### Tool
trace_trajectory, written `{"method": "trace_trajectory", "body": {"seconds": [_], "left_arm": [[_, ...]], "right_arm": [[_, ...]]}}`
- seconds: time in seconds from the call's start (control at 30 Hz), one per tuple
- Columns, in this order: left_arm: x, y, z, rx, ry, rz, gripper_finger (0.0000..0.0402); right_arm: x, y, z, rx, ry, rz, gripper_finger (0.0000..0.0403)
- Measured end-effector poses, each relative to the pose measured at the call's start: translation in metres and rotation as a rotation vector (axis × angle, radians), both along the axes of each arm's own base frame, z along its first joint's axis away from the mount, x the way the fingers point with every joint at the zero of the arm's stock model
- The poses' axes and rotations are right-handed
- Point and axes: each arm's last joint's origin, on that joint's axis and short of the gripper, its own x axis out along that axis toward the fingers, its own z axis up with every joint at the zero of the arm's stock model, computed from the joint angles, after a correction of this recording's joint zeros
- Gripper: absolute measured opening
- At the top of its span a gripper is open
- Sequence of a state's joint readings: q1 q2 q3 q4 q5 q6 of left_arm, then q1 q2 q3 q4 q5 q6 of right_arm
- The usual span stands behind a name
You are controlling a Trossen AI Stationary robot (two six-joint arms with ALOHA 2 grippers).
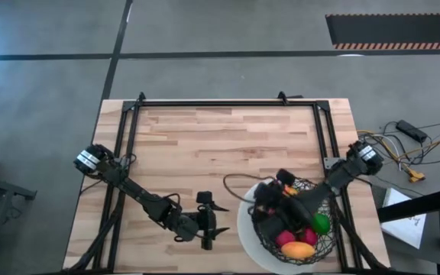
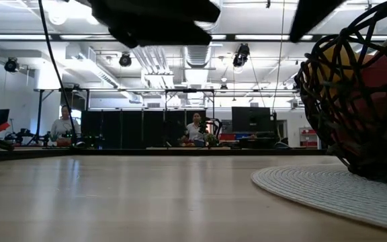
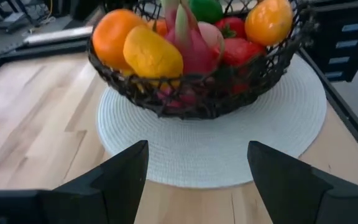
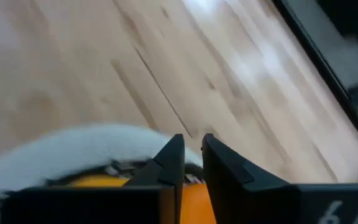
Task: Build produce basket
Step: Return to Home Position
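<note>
The round black wire-mesh basket [image 1: 331,237] sat on its white woven round base [image 1: 245,228] at the near right of the pale wooden plank table [image 1: 205,145], heaped with small toy fruits and vegetables [image 1: 300,243].

The left gripper [image 1: 221,220] hung well above the boards with its two dark fingers [image 3: 114,180] spread wide and nothing between them. The basket stood just ahead of it, close but apart. From that wrist I could pick out the load: an orange round fruit [image 3: 112,34] and a yellow-orange one [image 3: 152,56] at the rim nearest the fingers. Behind them was a magenta-pink piece with pale green tips [image 3: 190,46]. Farther back lay a red piece [image 3: 238,50], a green one [image 3: 205,9] and a second orange fruit [image 3: 268,22].

The right gripper [image 1: 263,200] was poised directly above the basket's far-left rim, the produce lying under and behind it. Its fingers [image 4: 171,163] were drawn almost together with only a slit between them, and they gripped nothing. Past their tips ran bare wood and the curved edge of the white base, with a patch of orange [image 4: 191,202] beneath them.

At table height the mesh wall bulged up on the right over the flat mat, yellow and red showing through the wires. Across the room, well beyond the table, two people [image 2: 195,128] sat at benches.
</note>
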State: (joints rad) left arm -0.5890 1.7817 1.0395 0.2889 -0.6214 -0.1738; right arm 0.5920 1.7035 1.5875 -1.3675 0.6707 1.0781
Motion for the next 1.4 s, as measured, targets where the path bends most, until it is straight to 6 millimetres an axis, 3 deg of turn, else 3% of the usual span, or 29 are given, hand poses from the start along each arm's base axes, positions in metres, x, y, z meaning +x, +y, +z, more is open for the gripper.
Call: {"method": "trace_trajectory", "body": {"seconds": [0.23, 0.47, 0.63, 0.83, 1.0, 1.23, 1.4], "left_arm": [[-0.005, 0.003, -0.011, -0.032, 0.027, 0.019, 0.0258], [-0.006, 0.002, -0.011, -0.031, 0.027, 0.018, 0.0258], [-0.006, 0.002, -0.011, -0.031, 0.027, 0.017, 0.0258], [-0.008, 0.001, -0.009, -0.028, 0.018, 0.025, 0.0258], [-0.022, -0.002, 0.007, -0.021, 0.025, 0.034, 0.0258], [-0.068, -0.002, 0.023, 0.019, 0.051, 0.195, 0.0258], [-0.091, 0.007, 0.021, -0.046, 0.024, 0.218, 0.0258]], "right_arm": [[-0.009, -0.017, -0.006, 0.062, 0.186, -0.133, 0.0017], [-0.024, -0.004, -0.021, 0.154, 0.297, -0.166, 0.0009], [-0.038, 0.007, -0.017, 0.138, 0.288, -0.182, 0.0009], [-0.066, 0.029, 0.001, 0.058, 0.082, -0.075, 0.0009], [-0.096, 0.062, 0.003, 0.047, 0.004, 0.101, 0.0009], [-0.146, 0.116, -0.023, 0.046, -0.246, 0.366, 0.0009], [-0.171, 0.138, -0.046, 0.118, -0.51, 0.447, 0.0009]]}}
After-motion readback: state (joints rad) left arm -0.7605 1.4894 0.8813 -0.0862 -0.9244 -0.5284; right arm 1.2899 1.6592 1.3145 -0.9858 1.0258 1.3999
